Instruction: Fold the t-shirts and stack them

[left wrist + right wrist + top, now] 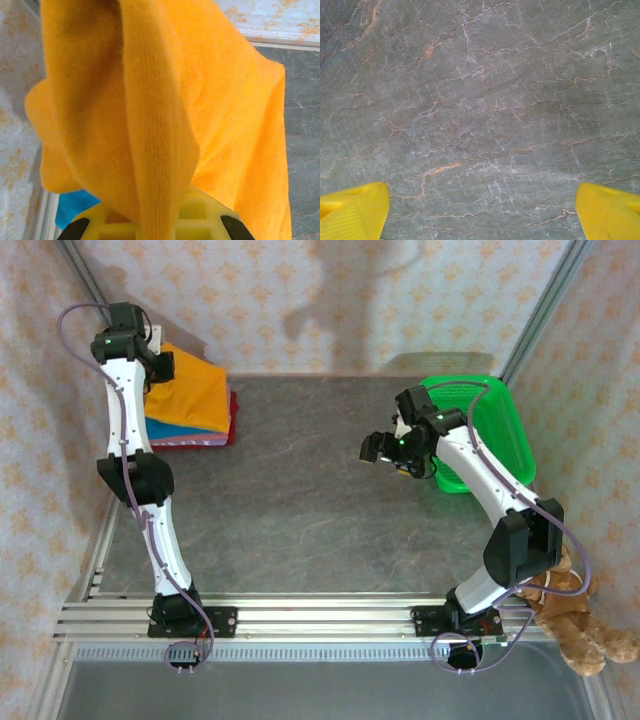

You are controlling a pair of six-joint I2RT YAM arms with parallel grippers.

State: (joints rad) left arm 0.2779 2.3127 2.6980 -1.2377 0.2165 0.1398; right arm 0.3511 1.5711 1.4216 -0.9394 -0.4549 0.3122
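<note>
The orange t-shirt tops a blue shirt and a red shirt, well left of the green basket. The left gripper pinches its fold tight. The right gripper hovers just left of the basket, jaws wide.

A green mesh basket stands on the grey marbled table, just right of the right gripper. A brown teddy bear lies well nearer than that gripper, past the table's near right corner.
</note>
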